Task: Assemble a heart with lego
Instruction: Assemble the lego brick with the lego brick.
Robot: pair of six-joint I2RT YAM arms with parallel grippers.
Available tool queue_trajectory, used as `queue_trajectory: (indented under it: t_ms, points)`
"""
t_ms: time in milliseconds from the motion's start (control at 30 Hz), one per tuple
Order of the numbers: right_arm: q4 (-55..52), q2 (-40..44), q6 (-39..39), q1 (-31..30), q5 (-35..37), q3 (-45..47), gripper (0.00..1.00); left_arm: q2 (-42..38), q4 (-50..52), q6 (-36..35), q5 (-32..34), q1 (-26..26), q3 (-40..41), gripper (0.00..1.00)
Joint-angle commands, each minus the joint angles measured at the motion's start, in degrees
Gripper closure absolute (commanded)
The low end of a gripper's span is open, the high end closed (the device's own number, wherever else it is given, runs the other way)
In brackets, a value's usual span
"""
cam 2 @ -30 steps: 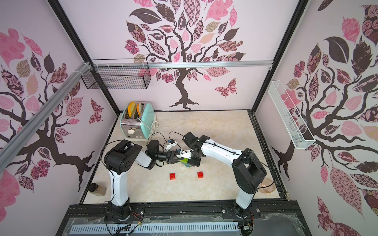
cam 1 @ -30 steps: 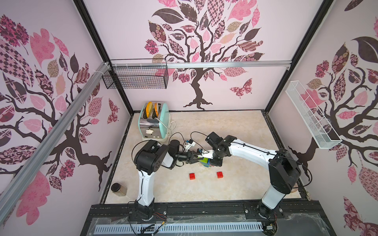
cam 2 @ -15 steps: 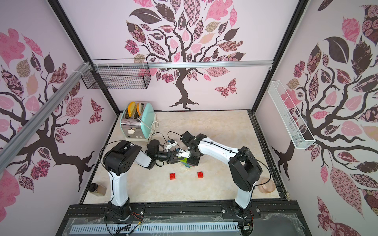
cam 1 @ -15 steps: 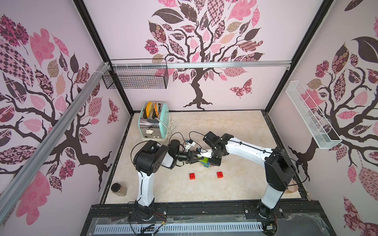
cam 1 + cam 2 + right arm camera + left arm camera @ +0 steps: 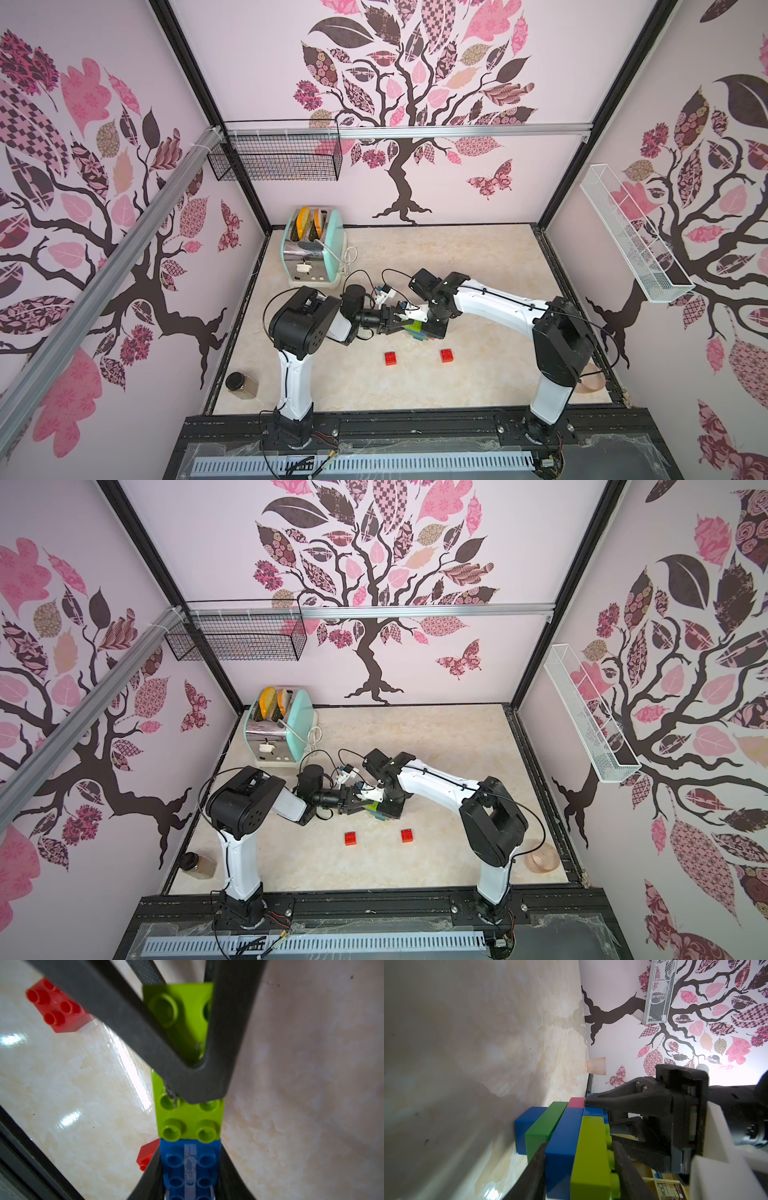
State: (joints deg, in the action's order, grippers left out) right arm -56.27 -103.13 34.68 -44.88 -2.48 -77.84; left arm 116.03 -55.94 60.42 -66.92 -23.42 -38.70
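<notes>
Mint toaster (image 5: 316, 249) stood far-left on bench (image 5: 457, 257); brown jar (image 5: 241, 384) near-left, pink bowl (image 5: 542, 856) near-right; wire baskets (image 5: 276, 162) hung on walls.

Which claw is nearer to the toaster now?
Left. The left claw grips the brick cluster on its toaster side; the right claw grips the same cluster at its end away from the toaster.

Both arms reach low and meet at the heart (image 5: 420, 333). The left arm (image 5: 299, 328) folds at the elbow, its wrist level and rolled on its side, and the left gripper (image 5: 579, 1147) is clamped across the heart's lime end. The right arm (image 5: 494, 305) stretches long from the opposite side, its right gripper (image 5: 190, 1159) pointing down and pinched tight on the heart's blue end.
</notes>
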Motion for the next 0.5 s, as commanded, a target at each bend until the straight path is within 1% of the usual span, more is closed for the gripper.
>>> queue_trajectory:
  t_ms: [0,200,367,467]
  points:
    - [2.7,-2.8,-1.3,-1.8,-4.2,1.6,0.77,0.3,-1.2,-0.1,3.7,-0.8,1.0,0.74]
    - [1.9,-4.4,-2.3,-2.2,-3.3,0.4,0.79,1.0,-4.3,1.8,4.7,-0.8,2.0,0.74]
    - [5.2,-3.3,-2.1,-2.9,-2.9,3.2,0.78,3.6,-9.2,4.7,4.9,-0.8,2.4,0.74]
    - [9.2,-1.4,-2.1,-2.9,-2.9,5.9,0.78,5.0,-11.5,6.0,4.6,-0.8,2.6,0.74]
